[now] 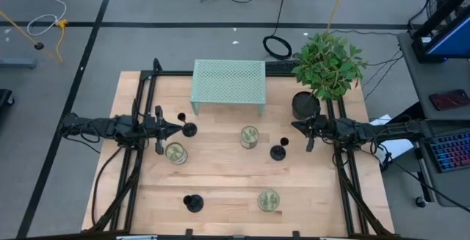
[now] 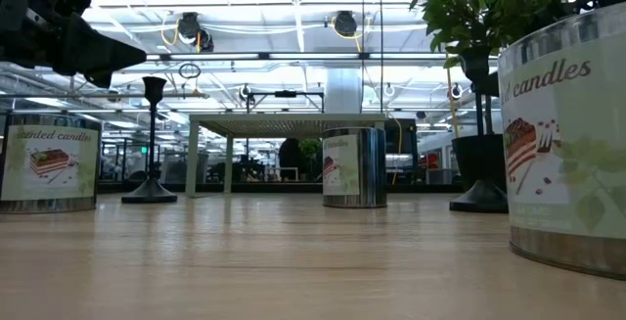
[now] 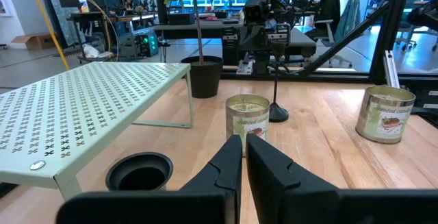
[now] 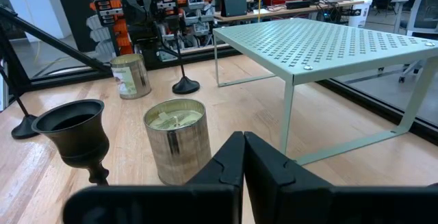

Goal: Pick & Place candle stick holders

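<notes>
Three black candle stick holders stand upright on their round bases. One stands at the left (image 1: 189, 130), one right of centre (image 1: 277, 153), and one near the front edge (image 1: 193, 203). My left gripper (image 1: 178, 128) is shut and empty, raised above the table. It is just beside the left holder's cup top (image 3: 140, 171) and does not touch it. My right gripper (image 1: 294, 126) is also shut and empty. It hovers near the cup top (image 4: 72, 125) of the holder right of centre. In the low view the left holder (image 2: 152, 144) stands below my left gripper (image 2: 132, 58).
A pale-green perforated rack (image 1: 228, 82) stands at the table's far middle. Three pale-green candle jars stand at left (image 1: 175, 153), centre (image 1: 250, 136) and near front (image 1: 268, 200). A black plant pot (image 1: 305, 106) with a leafy plant is at the far right.
</notes>
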